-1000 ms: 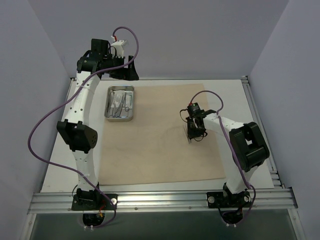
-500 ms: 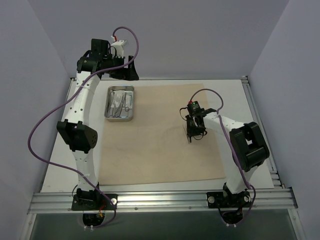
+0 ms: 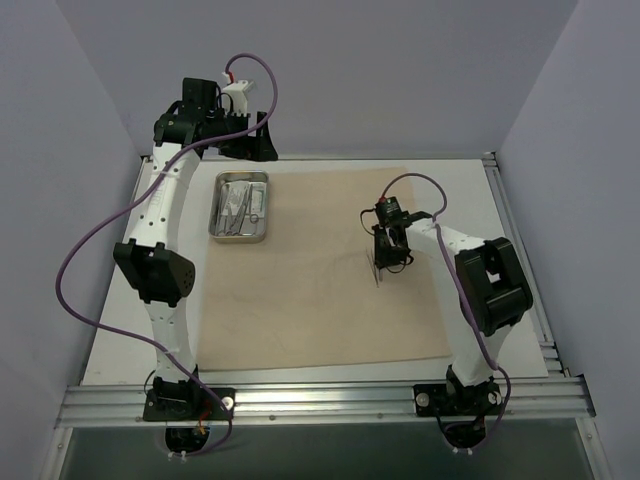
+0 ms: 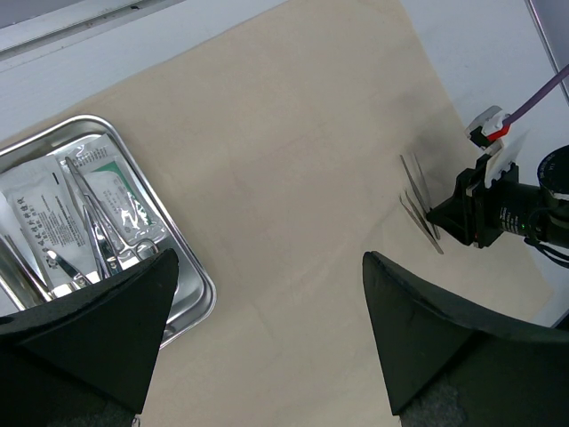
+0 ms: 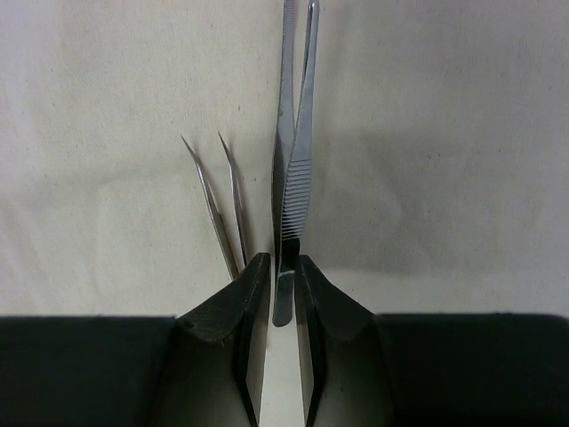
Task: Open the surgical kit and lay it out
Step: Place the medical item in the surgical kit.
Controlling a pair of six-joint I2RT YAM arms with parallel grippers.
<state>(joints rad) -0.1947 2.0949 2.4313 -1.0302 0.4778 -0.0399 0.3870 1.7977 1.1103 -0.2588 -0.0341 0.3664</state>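
The cloth (image 3: 310, 290) is spread flat on the table and the tray (image 3: 239, 239) sits at its far left corner. The packets (image 4: 53, 213) and the scissor-handled tools (image 4: 98, 240) are inside the tray.

The step in hand looks like laying pieces out in a row on the right half of the cloth. The right claw (image 5: 283, 260) is down low there, pinched narrow on the butt end of the forceps (image 5: 292, 209). The forceps lie pointing straight away from it. The thin tweezers (image 5: 235, 206) lie just beside them on the left, not touching as far as I can see. The left claw (image 4: 268, 276) hangs wide open with nothing in it, up over the far left near the tray.

How I'd do it: make sure the forceps rest fully on the cloth before letting go. Open only a little so the fingers don't bump the tweezers next door, then lift straight up and back, never sideways. Keep the two pieces parallel with a clear gap.

Biggest risk, I'd guess, is the forceps clinging to a pad and getting dragged across the tweezers. The cloth could also bunch up under the fingers.
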